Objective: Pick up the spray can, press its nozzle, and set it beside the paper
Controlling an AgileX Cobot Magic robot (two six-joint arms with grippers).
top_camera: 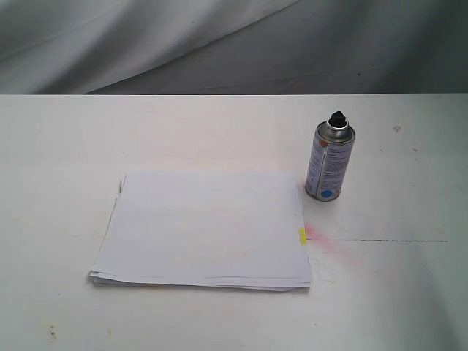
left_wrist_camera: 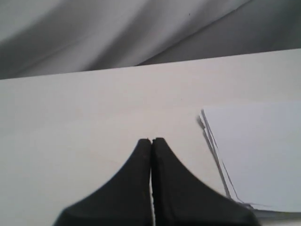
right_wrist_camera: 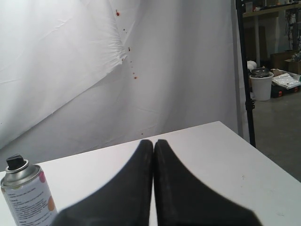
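The silver spray can point(top_camera: 330, 161) stands upright on the white table, just beyond the right far corner of the paper point(top_camera: 205, 227); its black nozzle point(top_camera: 338, 118) caps the domed top. The paper's small yellow tab point(top_camera: 302, 235) sits on its right edge. Neither arm shows in the exterior view. My left gripper point(left_wrist_camera: 151, 140) is shut and empty over bare table, with the paper point(left_wrist_camera: 258, 150) off to one side. My right gripper point(right_wrist_camera: 153, 141) is also shut and empty; the spray can point(right_wrist_camera: 27, 195) and its nozzle point(right_wrist_camera: 15, 162) stand apart from it at the picture's edge.
A pink stain point(top_camera: 325, 240) marks the table beside the yellow tab. A white cloth backdrop point(top_camera: 146, 44) hangs behind the table. In the right wrist view the table's edge point(right_wrist_camera: 261, 153) drops to a floor with a black stand pole point(right_wrist_camera: 244, 70) and buckets point(right_wrist_camera: 261, 82).
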